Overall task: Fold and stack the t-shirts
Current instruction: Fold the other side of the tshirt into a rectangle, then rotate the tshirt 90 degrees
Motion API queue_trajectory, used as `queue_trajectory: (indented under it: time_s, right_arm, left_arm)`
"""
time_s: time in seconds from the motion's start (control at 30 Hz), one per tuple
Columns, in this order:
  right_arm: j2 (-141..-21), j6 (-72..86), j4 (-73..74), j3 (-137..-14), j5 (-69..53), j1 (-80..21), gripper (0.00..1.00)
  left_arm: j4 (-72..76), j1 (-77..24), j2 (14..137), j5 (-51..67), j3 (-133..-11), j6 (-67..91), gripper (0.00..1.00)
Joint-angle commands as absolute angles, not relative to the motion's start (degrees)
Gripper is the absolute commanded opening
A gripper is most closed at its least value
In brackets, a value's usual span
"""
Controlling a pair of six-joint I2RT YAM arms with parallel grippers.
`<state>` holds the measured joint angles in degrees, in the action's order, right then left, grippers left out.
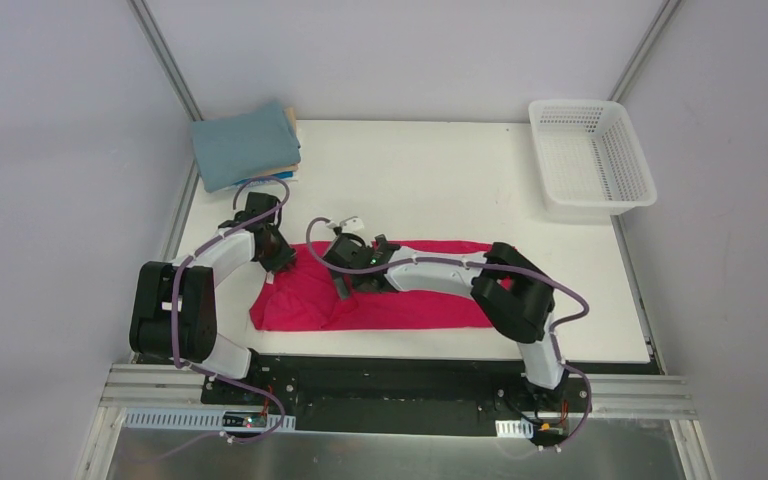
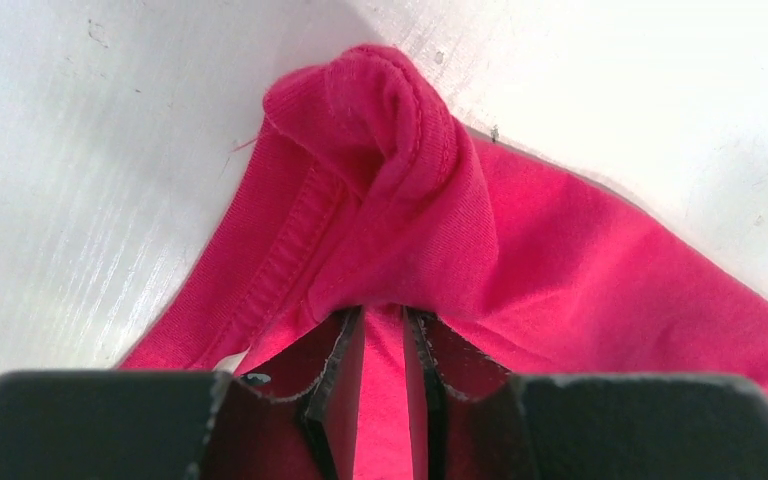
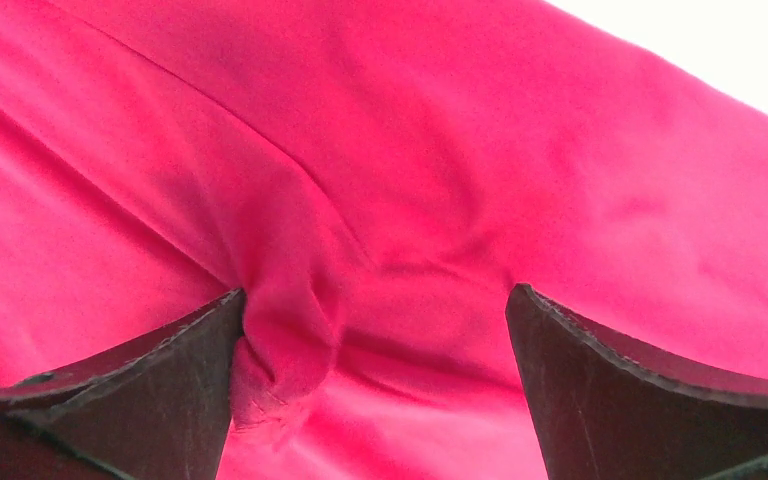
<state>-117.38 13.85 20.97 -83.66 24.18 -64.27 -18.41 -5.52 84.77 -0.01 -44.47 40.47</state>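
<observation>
1. At the far left corner of the table [image 1: 440,170] sits a folded stack [image 1: 245,148]. A dusty teal-grey t-shirt lies on top, with tan and blue edges showing beneath. All of it is flat, squared, matte cloth.
2. The left tool [image 2: 384,345] is pinched nearly together on a ridge of the crimson-pink t-shirt [image 1: 415,305], at the shirt's far left corner. Just beyond it a stitched hem curls into a soft hump.
3. That shirt lies as a long band across the near middle, well apart from the stack. It is limp fine knit that creases easily.
4. The right tool [image 3: 375,330] stands wide apart on the shirt's middle. Cloth bunches against one finger, and it grips nothing.
5. Folding seems to be in hand. The next move likely calls for letting go of the pinched corner.
6. At the far right is a rigid white mesh basket [image 1: 572,104].
</observation>
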Motion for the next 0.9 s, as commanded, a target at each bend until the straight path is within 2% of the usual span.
queue_trajectory:
  time_s: [0.0,0.27,0.4,0.47,0.57,0.73,0.87]
  right_arm:
    - [-107.3,17.6,28.2,-75.3,29.5,-64.8,1.0]
    - [-93.5,23.6,31.7,-62.5,29.9,-64.8,1.0]
    - [-88.8,24.3,31.5,-60.7,30.3,-64.5,1.0]
    - [-86.7,24.4,30.9,-60.3,29.8,-63.5,1.0]
    - [-82.4,25.2,29.4,-58.9,27.7,-58.8,1.0]
    - [-76.8,24.6,22.8,-54.7,20.8,-44.4,1.0]
    - [-78.2,22.0,19.7,-54.3,14.8,-34.9,1.0]
  left_arm:
    - [-18.6,-4.3,85.8,-1.8,-45.1,39.8,0.2]
    - [-18.7,-3.8,85.2,-0.8,-45.7,39.8,0.21]
    - [-19.1,-3.8,83.8,1.2,-46.5,39.5,0.27]
    - [-19.3,-3.8,82.4,3.8,-47.0,39.2,0.32]
    - [-20.1,-3.9,78.0,7.0,-46.9,39.5,0.46]
    - [-22.0,-7.6,68.1,7.2,-44.2,41.9,0.68]
    - [-22.0,-13.8,65.9,7.2,-43.1,43.4,0.74]
